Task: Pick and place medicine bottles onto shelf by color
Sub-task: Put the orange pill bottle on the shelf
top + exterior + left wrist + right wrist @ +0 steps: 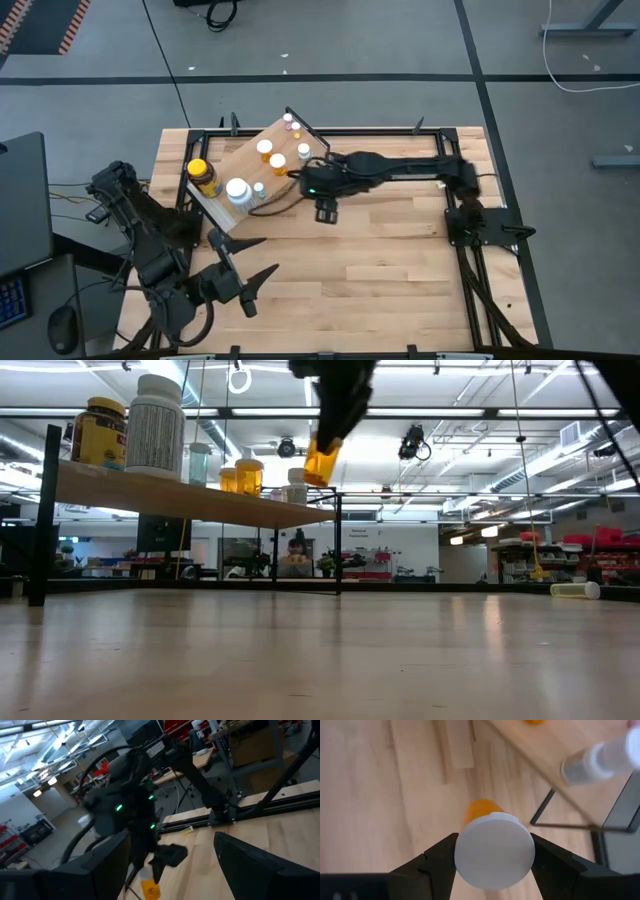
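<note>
Orange vial [494,851] clamped between right gripper [495,857] fingers, beside shelf [560,740].

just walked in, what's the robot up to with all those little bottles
The right gripper holds an orange vial by its white cap, lifted clear of the table beside the shelf. Several bottles already stand on the shelf, including an amber jar. The left gripper waits open high over the left part of the table.

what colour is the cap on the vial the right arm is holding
White, on the orange vial; the right wrist view shows the cap best.
</note>
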Tool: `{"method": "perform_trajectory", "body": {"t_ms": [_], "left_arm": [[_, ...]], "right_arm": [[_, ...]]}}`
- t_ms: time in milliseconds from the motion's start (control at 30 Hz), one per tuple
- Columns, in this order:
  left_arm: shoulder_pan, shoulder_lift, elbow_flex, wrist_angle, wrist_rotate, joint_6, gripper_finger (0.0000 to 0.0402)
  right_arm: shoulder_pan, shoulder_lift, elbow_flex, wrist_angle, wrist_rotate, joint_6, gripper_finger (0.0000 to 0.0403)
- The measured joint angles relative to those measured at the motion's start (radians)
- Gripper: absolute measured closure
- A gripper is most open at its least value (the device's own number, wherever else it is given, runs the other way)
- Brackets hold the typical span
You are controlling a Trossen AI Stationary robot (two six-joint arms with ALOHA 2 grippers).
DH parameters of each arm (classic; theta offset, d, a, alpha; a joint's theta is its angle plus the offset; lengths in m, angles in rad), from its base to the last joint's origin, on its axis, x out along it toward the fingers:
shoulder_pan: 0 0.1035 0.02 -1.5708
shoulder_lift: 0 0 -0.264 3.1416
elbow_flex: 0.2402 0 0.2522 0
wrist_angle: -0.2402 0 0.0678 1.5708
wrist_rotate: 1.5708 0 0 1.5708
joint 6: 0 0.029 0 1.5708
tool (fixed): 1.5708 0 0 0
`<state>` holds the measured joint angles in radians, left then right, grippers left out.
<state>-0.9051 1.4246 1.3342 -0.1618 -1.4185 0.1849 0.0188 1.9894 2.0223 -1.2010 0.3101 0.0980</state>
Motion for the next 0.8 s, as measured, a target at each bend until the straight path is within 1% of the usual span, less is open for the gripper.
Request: {"method": "perform_trajectory", "body": {"t_ms": [167,200,233,300,367,600,800], "left_arm": [[-0.027,0.000,0.000,-0.002,-0.057,0.021,0.0109],[-0.028,0.000,0.000,-0.003,-0.071,0.021,0.0109],[-0.030,0.000,0.000,-0.008,-0.084,0.021,0.0109],[-0.029,0.000,0.000,-0.018,-0.103,0.021,0.0109],[-0.029,0.000,0.000,-0.023,-0.107,0.021,0.0109],[-0.007,0.000,0.000,-0.031,-0.108,0.021,0.0109],[0.041,0.000,0.000,-0.038,-0.108,0.036,0.0109]], "right_arm": [[-0.033,0.169,0.307,-0.134,-0.019,-0.039,0.0170],[-0.040,0.190,0.338,-0.139,-0.022,-0.047,0.0170],[-0.046,0.188,0.325,-0.110,-0.023,-0.060,0.0170],[-0.060,0.169,0.274,-0.052,-0.057,-0.096,0.0170],[-0.075,0.167,0.270,-0.035,-0.077,-0.098,0.0170],[-0.087,0.169,0.268,-0.039,-0.073,-0.121,0.0170],[-0.086,0.169,0.268,0.030,-0.071,-0.180,0.0170]]}}
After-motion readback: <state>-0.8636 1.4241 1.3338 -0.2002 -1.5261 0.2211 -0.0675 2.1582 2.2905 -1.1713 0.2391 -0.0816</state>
